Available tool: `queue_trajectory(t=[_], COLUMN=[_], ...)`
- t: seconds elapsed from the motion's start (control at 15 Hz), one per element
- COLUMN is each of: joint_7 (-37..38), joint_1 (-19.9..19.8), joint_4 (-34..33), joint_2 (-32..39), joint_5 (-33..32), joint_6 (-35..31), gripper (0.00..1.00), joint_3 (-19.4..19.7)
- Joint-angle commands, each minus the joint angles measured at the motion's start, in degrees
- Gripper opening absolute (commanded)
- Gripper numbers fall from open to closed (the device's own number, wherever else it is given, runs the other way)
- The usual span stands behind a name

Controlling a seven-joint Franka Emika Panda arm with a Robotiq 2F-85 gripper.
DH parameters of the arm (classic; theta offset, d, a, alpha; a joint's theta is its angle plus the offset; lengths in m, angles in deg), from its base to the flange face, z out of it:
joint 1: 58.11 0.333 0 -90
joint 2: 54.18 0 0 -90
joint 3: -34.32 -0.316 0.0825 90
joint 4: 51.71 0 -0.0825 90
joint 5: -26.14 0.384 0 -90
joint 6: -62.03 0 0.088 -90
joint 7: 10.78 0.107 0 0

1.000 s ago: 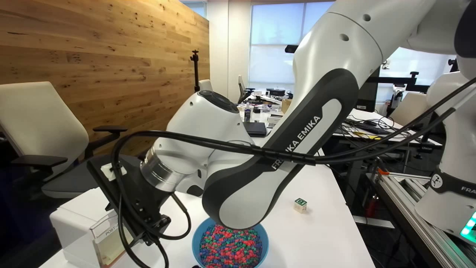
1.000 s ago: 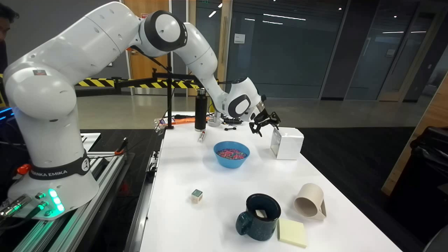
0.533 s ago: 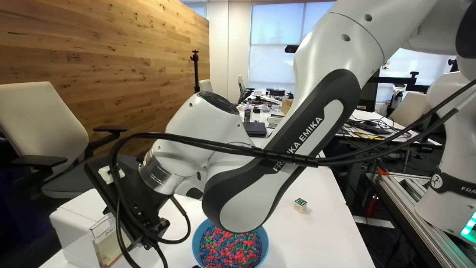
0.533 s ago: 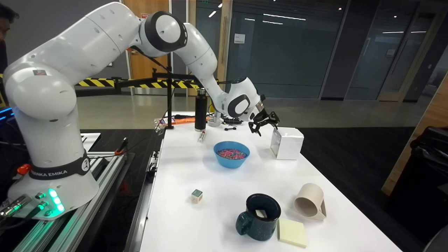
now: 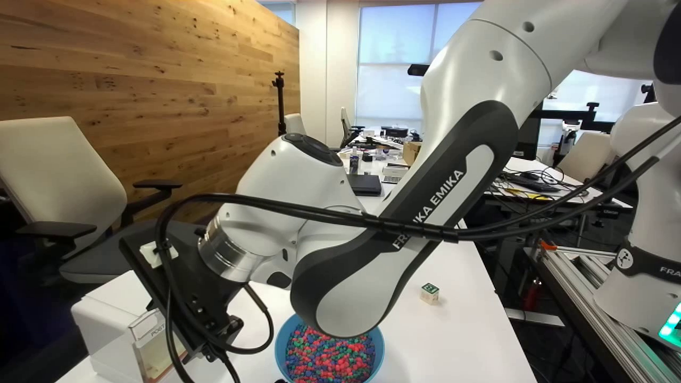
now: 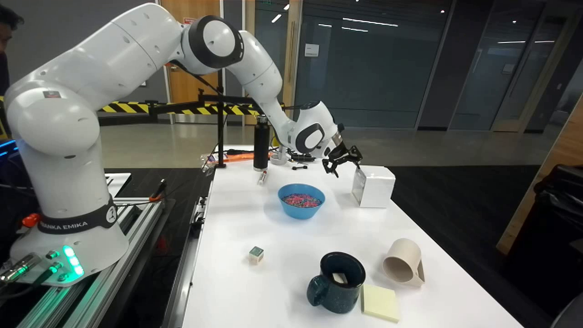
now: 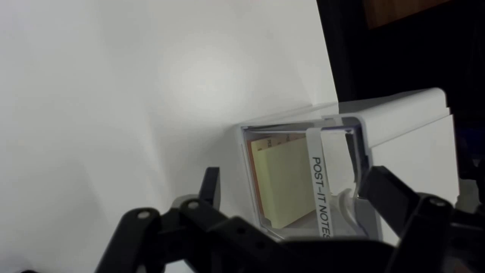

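I hold the tool spread by the white box, frame right: seemingly light, stiff, best gripped by its rim.

In an exterior view, the camera stands close to the arm and looks down and along the table toward the windows, with the robot base at the right edge. In an exterior view, the camera faces the glass wall from a raised position, with the dark mug in the foreground and the robot base at left. Both exterior views point roughly opposite ways and share the bowl, the cube and the white box. The wrist view looks along the hand, which enters from the lower edge, onto the front of the white box at close range
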Motion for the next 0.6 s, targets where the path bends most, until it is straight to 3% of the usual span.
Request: queue_trajectory(t=[0.0, 0.53], joint_7=[-0.5, 0.0], joint_1=[0.0, 0.9], joint_4=[-0.8, -0.1], joint_2=[0.6, 0.7], joint_5=[1.5, 1.8], joint_6=[-0.1, -0.4], gripper=[1.0, 1.0], joint_3=[0.0, 1.1])
